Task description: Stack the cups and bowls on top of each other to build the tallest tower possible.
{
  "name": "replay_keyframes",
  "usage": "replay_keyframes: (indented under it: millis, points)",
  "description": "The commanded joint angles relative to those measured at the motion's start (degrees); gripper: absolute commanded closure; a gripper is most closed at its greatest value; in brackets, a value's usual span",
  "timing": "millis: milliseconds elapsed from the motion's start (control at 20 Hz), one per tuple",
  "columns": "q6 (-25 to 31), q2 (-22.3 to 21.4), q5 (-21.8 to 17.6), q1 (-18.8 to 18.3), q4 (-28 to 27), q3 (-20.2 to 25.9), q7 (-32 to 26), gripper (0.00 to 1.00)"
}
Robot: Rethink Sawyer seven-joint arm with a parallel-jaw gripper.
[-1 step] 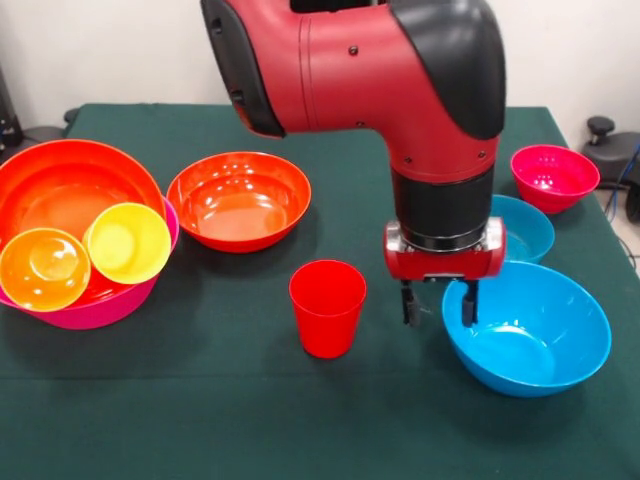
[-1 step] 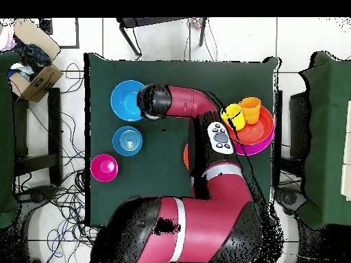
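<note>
A red cup [image 1: 327, 307] stands upright near the table's middle. Just right of it my gripper [image 1: 440, 305] hangs low and open, the left rim of the large blue bowl [image 1: 530, 335] [image 2: 127, 99] between its fingers. Behind the arm are a small blue bowl [image 1: 527, 228] [image 2: 127, 140] and a small magenta bowl [image 1: 553, 177] [image 2: 103, 167]. An orange-red bowl [image 1: 238, 198] stands alone. At the left, a pink bowl [image 1: 100, 310] [image 2: 259, 146] holds another orange-red bowl [image 1: 60, 185], with a yellow cup [image 1: 128, 242] [image 2: 233, 115] and an orange cup [image 1: 43, 268] [image 2: 250, 108] lying in it.
The green table [image 1: 200, 420] has bare cloth along its near edge. From overhead, the arm [image 2: 199, 103] covers the red cup and most of the lone orange-red bowl. Chairs, cables and a cardboard box [image 2: 34, 79] surround the table.
</note>
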Motion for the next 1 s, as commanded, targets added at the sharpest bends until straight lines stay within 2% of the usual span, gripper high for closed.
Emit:
replay_keyframes:
  millis: [50,300,450,1000]
  points:
    - [-4.3,1.6,-1.8,-1.9,3.1,3.5,0.4,0.0]
    - [-4.8,2.6,-2.0,-2.3,2.4,4.1,-0.1,0.0]
    - [-6.1,2.3,-2.3,-3.1,3.8,5.1,-0.8,0.0]
    - [-4.9,2.2,-1.3,-3.1,3.8,5.7,-0.5,0.0]
